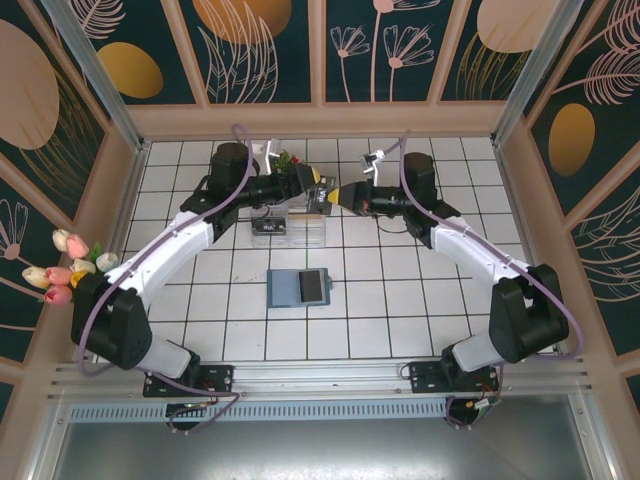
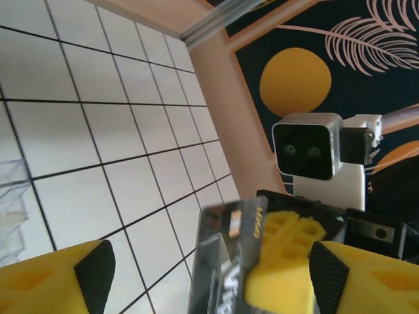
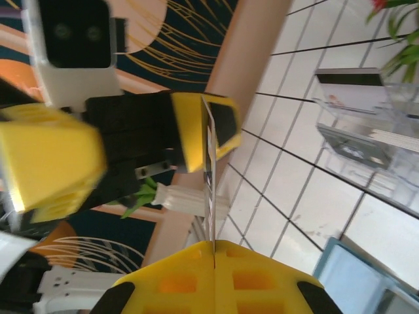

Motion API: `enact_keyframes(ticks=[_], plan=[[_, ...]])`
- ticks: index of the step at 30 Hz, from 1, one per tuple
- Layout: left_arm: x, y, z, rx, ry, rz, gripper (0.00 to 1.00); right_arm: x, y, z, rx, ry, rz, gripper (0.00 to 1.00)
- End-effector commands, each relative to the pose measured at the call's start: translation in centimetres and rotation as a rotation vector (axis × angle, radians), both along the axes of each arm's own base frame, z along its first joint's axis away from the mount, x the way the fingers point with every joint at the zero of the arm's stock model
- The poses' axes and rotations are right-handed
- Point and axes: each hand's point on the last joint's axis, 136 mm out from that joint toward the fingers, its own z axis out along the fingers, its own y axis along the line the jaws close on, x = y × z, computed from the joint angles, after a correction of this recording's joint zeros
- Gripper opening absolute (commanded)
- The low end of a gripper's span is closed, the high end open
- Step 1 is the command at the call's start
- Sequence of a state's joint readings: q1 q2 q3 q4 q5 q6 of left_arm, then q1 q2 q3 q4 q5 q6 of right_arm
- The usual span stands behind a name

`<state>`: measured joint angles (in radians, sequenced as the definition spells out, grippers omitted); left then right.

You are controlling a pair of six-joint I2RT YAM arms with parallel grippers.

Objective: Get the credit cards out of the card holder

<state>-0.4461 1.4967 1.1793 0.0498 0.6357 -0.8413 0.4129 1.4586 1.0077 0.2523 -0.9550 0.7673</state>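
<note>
The right gripper (image 3: 214, 252) is clenched on a grey credit card (image 2: 219, 261), held face-up above the acrylic rack (image 1: 290, 228) near the table's (image 1: 400, 320) far edge. The left gripper (image 2: 209, 275) straddles it, fingers spread wide. The card holder (image 1: 285, 288) lies mid-table, a dark card (image 1: 313, 286) on it.

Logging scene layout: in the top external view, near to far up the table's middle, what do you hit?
card holder → clear acrylic rack → small plant. Left out: left gripper and right gripper, the right one shut on a credit card; both overlap the rack's far edge.
</note>
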Motion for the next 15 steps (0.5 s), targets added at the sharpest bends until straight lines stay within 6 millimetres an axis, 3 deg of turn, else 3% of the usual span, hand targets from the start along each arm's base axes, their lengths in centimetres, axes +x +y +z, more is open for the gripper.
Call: enact_keyframes(ticks=[1,4,10,13,15], plan=[[0.2,-1.6,2.7,-0.097,-0.042,-0.078,0.67,-0.6,0.3,2.6,0.077,-0.062,0.068,0.08],[0.5,-1.7,2.7,-0.111,-0.039,-0.069,0.48,-0.7,0.2,3.0,0.1,-0.061,0.074,0.08],[-0.1,-1.5,3.9,-0.191,-0.05,-0.062,0.2,-0.6,0.2,3.2,0.145,-0.037,0.056,0.09],[-0.5,-1.5,4.6,-0.239,-0.042,-0.071,0.06,-0.5,0.1,3.6,0.175,-0.029,0.038,0.13],[-0.6,-1.4,4.9,-0.252,-0.038,-0.065,0.0,-0.7,0.0,4.0,0.205,-0.028,0.026,0.21]])
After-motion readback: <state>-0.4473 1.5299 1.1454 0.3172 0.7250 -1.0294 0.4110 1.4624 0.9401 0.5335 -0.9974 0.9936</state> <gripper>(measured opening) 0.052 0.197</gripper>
